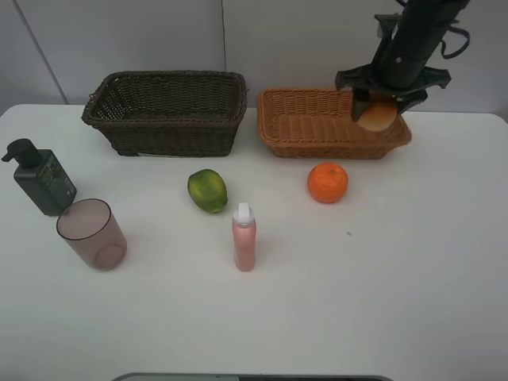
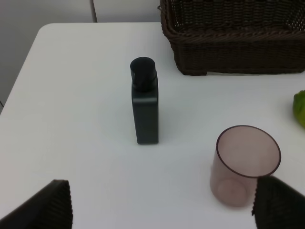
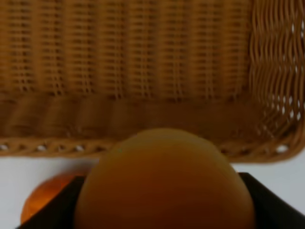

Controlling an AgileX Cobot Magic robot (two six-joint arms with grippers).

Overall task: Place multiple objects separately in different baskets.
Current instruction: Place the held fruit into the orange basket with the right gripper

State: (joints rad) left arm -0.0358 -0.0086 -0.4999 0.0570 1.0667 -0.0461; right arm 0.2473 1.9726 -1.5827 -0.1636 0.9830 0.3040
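The right gripper [image 1: 380, 103] is pinching the red-yellow fruit [image 1: 378, 117], hovering above the right end of the orange-tan basket [image 1: 317, 148] at the tabletop's far edge.

Rt wrist view: red-yellow fruit [image 3: 164, 183] blurred, cropped at edge; orange [image 3: 45, 200] partly hidden behind it.

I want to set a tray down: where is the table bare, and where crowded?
Bare table: the near strip in front of the pink bottle and mauve cup, and right of the orange. Crowded: pump bottle and cup, far left.
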